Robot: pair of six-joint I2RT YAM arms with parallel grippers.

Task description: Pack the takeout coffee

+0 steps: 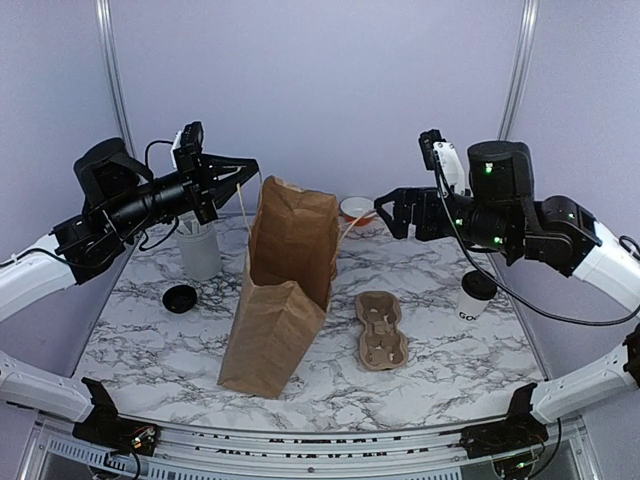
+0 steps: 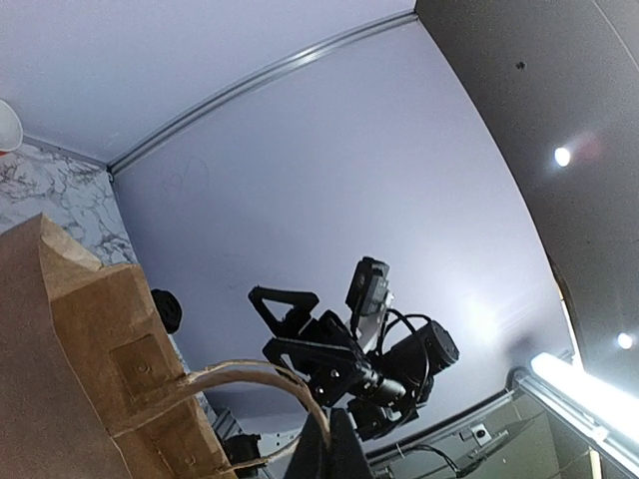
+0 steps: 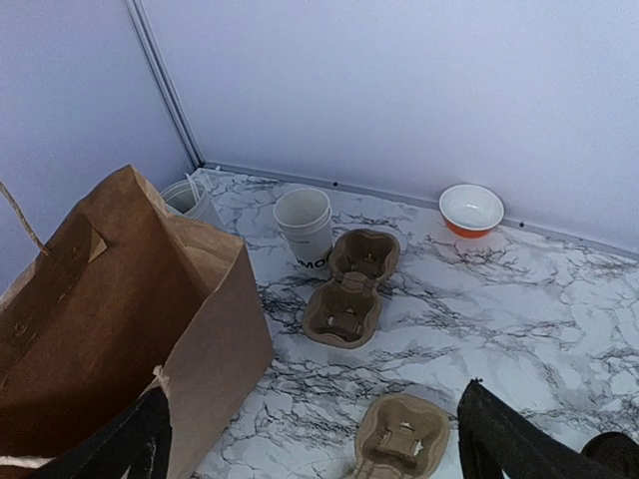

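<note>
Left gripper [image 1: 250, 168] pinches the twine handle [image 2: 230, 371] of the creased kraft bag [image 1: 285, 290]; right gripper [image 1: 387, 216] spread, empty; black-lidded paper coffee [image 1: 477, 297] right of bag.

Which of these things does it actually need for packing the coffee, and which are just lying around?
Needed: coffee; bag; left tool, pinching the bag's handle.
Lying about: bowl; utensil holder; loose lid; lidless cup; carrier, probably.

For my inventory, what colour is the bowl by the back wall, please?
The bowl is white inside, orange outside; clearest in right wrist view.
</note>
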